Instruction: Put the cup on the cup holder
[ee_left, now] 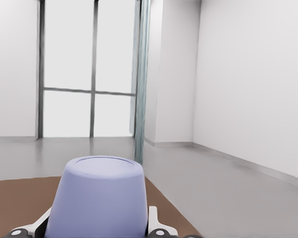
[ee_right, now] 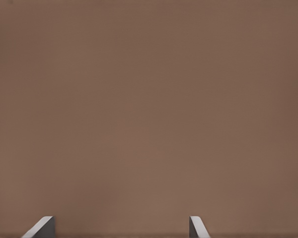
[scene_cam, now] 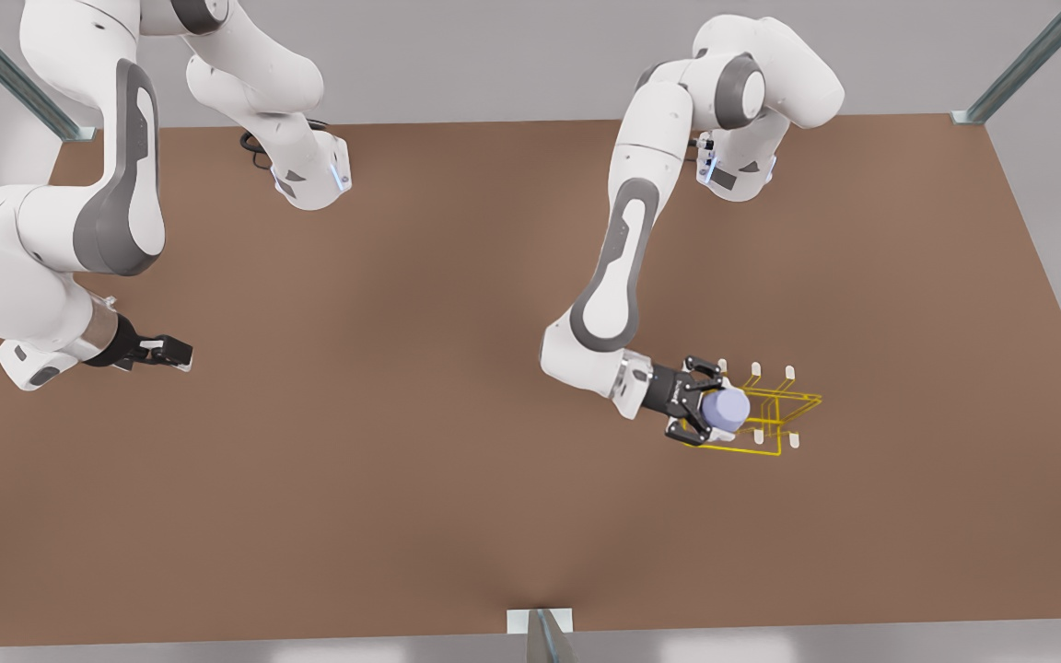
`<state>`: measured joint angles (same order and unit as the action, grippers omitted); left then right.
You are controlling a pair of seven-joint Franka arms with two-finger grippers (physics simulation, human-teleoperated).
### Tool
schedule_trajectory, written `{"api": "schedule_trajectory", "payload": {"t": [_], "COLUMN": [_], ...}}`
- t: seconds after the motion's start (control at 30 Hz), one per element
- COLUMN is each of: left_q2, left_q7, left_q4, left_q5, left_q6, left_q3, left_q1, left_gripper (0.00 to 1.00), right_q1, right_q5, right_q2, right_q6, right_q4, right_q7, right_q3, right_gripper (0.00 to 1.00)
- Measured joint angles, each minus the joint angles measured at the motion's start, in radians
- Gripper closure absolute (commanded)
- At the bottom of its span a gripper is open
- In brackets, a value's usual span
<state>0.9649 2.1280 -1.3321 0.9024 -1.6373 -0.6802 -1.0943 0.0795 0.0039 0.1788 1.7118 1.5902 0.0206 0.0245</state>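
Item one, the cup [scene_cam: 727, 408]: we find it clasped between the fingers of the left gripper [scene_cam: 707, 412], over the end of the cup holder [scene_cam: 784, 405] nearest the arm. In the left wrist view the cup [ee_left: 97, 198] sits with a closed flat end turned upward and a white finger [ee_left: 153, 220] pressed to each flank. Whether it touches any peg we cannot tell.

Item two, the cup holder: a thin yellow wire frame lying on the table [scene_cam: 457, 387], with short white-tipped pegs [scene_cam: 789, 373] in two rows. The pegs beyond the cup stand bare.

Item three, the right gripper [scene_cam: 182, 353]: well apart from the cup holder, toward the front view's left, hanging over bare table on an arm that waits. In the right wrist view we see its two fingertips [ee_right: 41, 228] spread wide, nothing between them.

Item four, obstructions: we note nothing else on the table near the cup holder; the left arm's forearm [scene_cam: 618, 267] reaches in from the far edge and ends at the holder's near end.

Item five, surface and room: a plain brown matte tabletop. Metal struts [scene_cam: 1028, 60] rise at its far corners, and a bracket [scene_cam: 540, 626] sits at the middle of the near edge. Beyond the cup, the left wrist view shows a pale grey floor [ee_left: 228, 193], white walls and a tall window [ee_left: 89, 69] with dark frames.
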Motion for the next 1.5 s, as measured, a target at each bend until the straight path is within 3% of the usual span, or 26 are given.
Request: {"api": "schedule_trajectory", "payload": {"t": [0.3, 1.27, 1.33, 1.37, 1.5], "left_q2": [0.068, 0.086, 0.087, 0.087, 0.083], "left_q7": [-0.021, -0.031, -0.029, -0.028, -0.025], "left_q4": [0.097, 0.008, 0.007, 0.007, 0.006], "left_q5": [0.0, -0.012, -0.014, -0.014, -0.012], "left_q6": [-0.019, -0.061, -0.064, -0.065, -0.066], "left_q3": [0.002, 0.022, 0.023, 0.023, 0.021], "left_q1": [0.073, 0.109, 0.109, 0.11, 0.11], "left_gripper": [0.27, 0.27, 0.24, 0.0, 0.0], "right_q1": [-0.001, 0.008, 0.008, 0.008, 0.007], "right_q5": [0.0, 0.0, 0.0, 0.0, 0.0], "right_q2": [0.0, 0.0, 0.0, 0.0, 0.0], "right_q6": [-0.001, -0.004, -0.004, -0.004, -0.005], "right_q4": [0.0, 0.004, 0.004, 0.004, 0.004], "right_q7": [0.0, 0.002, 0.002, 0.002, 0.003], "right_q3": [0.0, 0.0, -0.001, -0.001, -0.001], "right_gripper": [0.0, 0.0, 0.0, 0.0, 0.0]}}
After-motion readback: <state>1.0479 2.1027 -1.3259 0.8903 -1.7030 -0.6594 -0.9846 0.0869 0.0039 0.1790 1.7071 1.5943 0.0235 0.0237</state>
